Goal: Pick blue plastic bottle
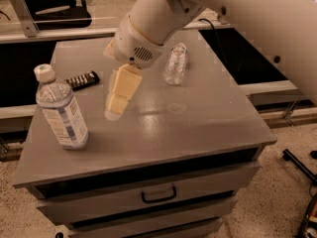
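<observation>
my gripper (119, 97) hangs just above the grey cabinet top (208, 125), carrying nothing; spread or closed, i cannot tell. the blue plastic bottle (62, 110) stands upright near the front left edge, apart from me, so i judge reaching, gripping and lifting are all left.

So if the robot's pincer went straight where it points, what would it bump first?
Probably the grey table top, just right of the large clear plastic bottle with the blue-and-white label. The cream pincer points down and left; depth is unclear.
</observation>
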